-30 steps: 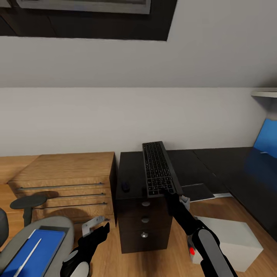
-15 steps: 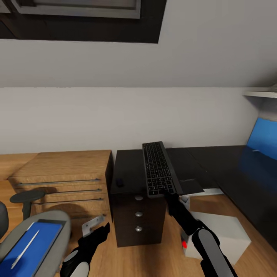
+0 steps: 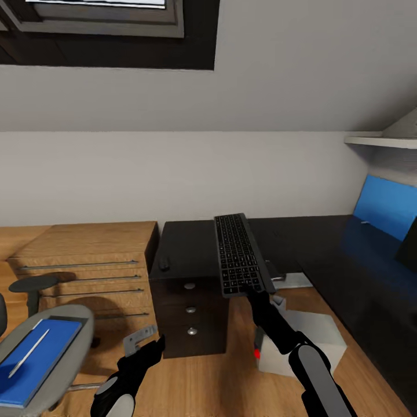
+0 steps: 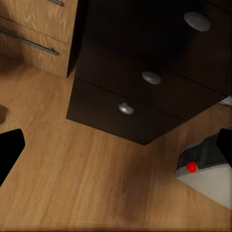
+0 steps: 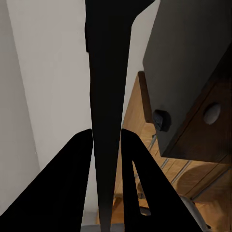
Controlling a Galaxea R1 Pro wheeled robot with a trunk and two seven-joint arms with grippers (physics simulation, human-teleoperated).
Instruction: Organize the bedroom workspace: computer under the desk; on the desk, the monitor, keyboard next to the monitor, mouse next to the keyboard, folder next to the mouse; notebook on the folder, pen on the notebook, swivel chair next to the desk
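**Right claw carrying keyboard, head view centre**

Right claw (image 3: pixel 256 293) pinches the near end of the keyboard (image 3: pixel 240 253), lower centre of the head frame; in the right wrist view the two fingers (image 5: pixel 77 183) press on either side of its thin dark edge (image 5: pixel 108 96). Keyboard is held off any surface, long axis running away from the robot, keys facing up, over the right part of the black drawer cabinet (image 3: pixel 185 255).

Left claw (image 3: pixel 139 341), lower left of centre, is spread and holds nothing; its dark fingertips (image 4: pixel 9 152) sit at opposite edges of the left wrist frame, above the wood floor (image 4: pixel 87 179).

Small dark object (image 3: pixel 164 264) rests on the cabinet top near its front left corner; identity unclear. Computer (image 3: pixel 301 341) stands on the floor just right of the cabinet, red light (image 3: pixel 256 353) visible. Counter (image 3: pixel 347 266) with glossy black top runs along the right side, blue back panel (image 3: pixel 385 211) at the right edge. Low wood drawer unit (image 3: pixel 81 260) is left of the cabinet.

Swivel chair (image 3: pixel 63 359) sits at lower left; the folder (image 3: pixel 35 359) lies flat on its seat, a thin pale stick (image 3: pixel 28 352) on top.
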